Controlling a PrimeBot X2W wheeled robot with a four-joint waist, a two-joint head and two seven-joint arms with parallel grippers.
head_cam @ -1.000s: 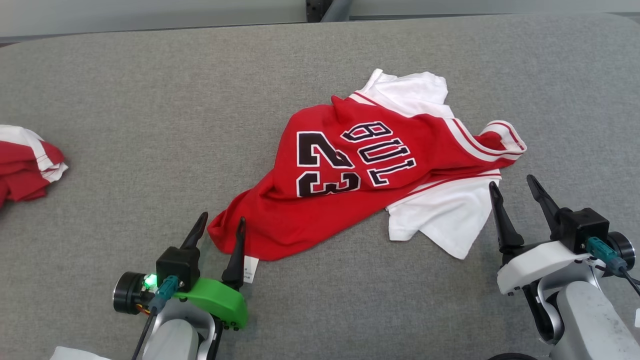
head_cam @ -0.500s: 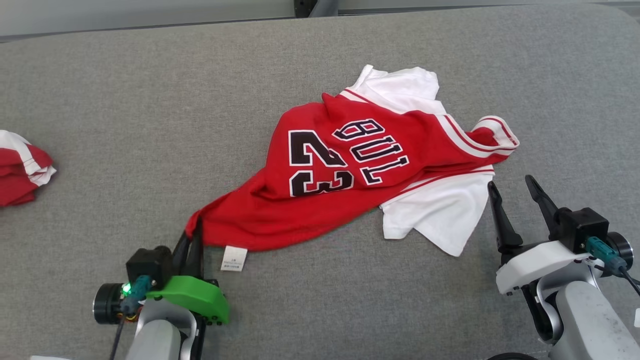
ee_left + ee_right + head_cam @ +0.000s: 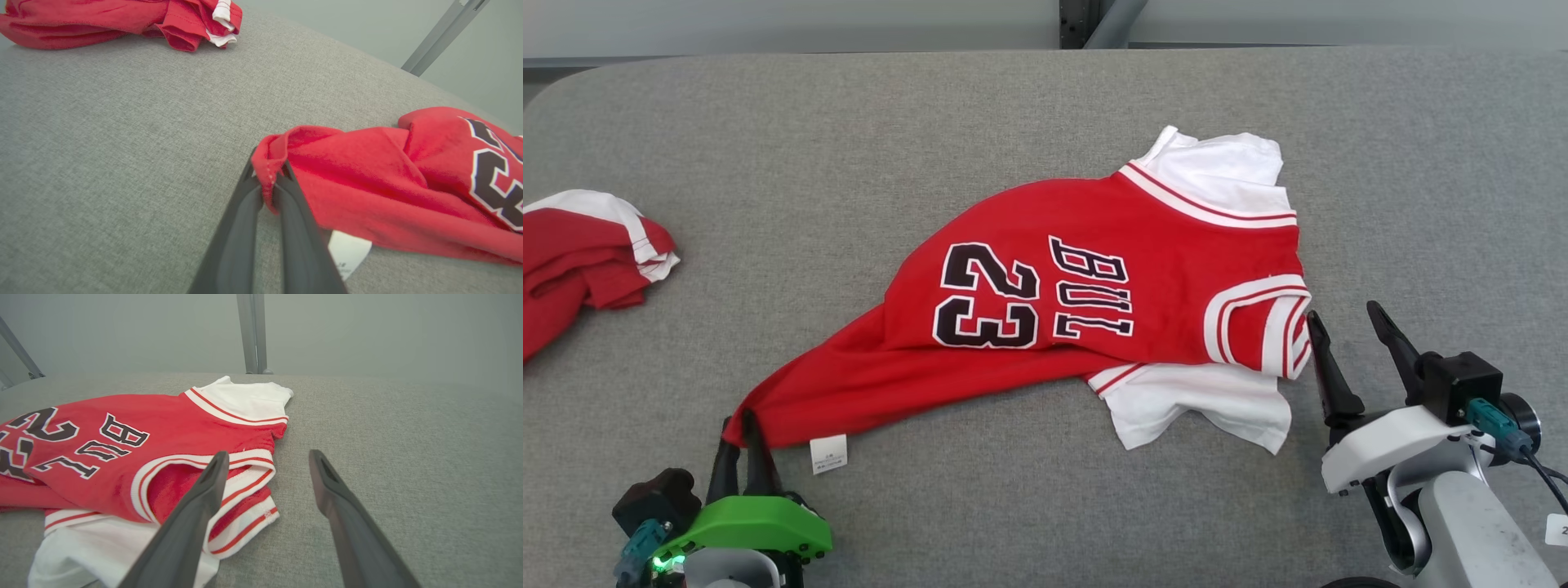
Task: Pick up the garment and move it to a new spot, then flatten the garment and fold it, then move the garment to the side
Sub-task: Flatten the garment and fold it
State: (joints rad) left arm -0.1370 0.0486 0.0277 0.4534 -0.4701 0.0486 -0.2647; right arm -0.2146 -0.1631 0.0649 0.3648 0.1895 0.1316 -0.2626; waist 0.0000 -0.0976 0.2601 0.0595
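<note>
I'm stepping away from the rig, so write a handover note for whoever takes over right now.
Left gripper: shut on the hem corner of the red jersey, which lies on the grey surface.
Right gripper: open at the striped armhole, holding nothing.
Jersey: print up, drawn out toward the left gripper, wrinkled, not folded.
Left to do: flatten, fold, move aside. Another red garment lies far left.
</note>
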